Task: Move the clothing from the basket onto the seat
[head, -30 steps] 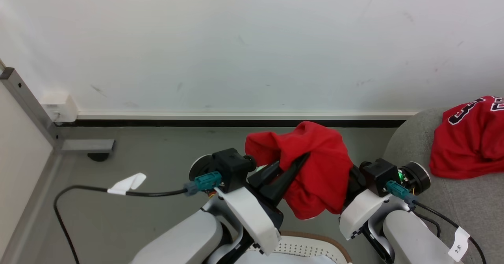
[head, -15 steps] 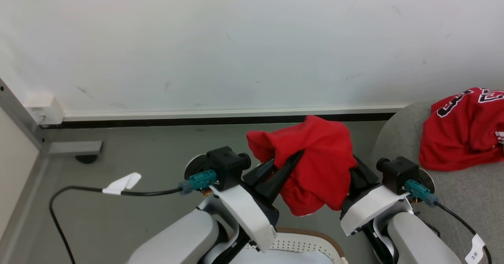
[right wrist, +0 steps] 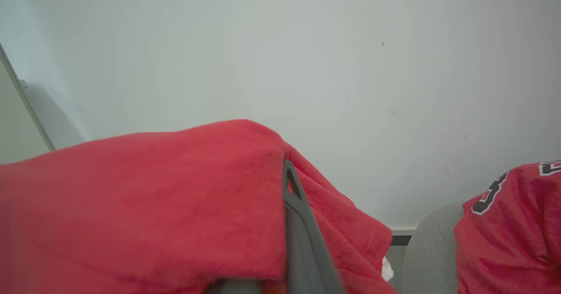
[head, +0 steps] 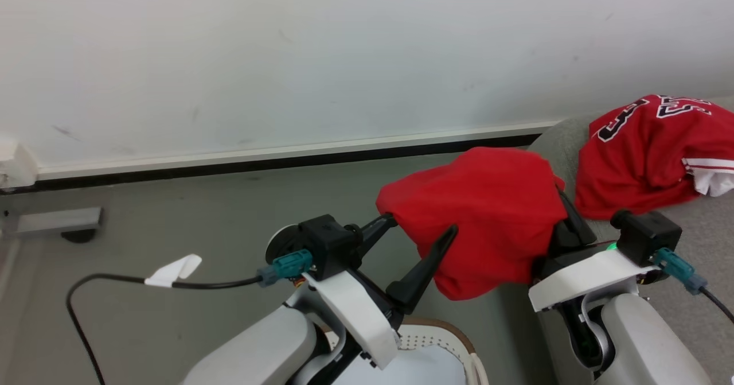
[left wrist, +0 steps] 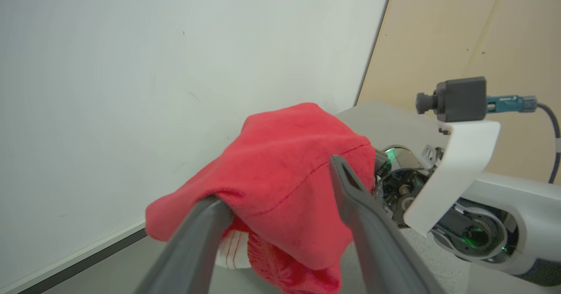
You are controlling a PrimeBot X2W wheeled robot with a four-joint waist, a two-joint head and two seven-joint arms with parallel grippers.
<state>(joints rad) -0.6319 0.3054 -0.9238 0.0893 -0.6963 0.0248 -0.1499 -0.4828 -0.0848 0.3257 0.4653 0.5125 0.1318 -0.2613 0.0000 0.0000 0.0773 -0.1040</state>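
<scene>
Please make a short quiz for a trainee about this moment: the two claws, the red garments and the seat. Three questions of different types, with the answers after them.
1. True or false: the left claw is shut on the carried garment.
2. Where does the lettered garment lie? A) in the basket B) on the seat C) on the floor
3. Fill in: the carried garment is gripped by the ____ claw.
Key: 1 false, its fingers stand apart; 2 B; 3 the right claw.
</scene>
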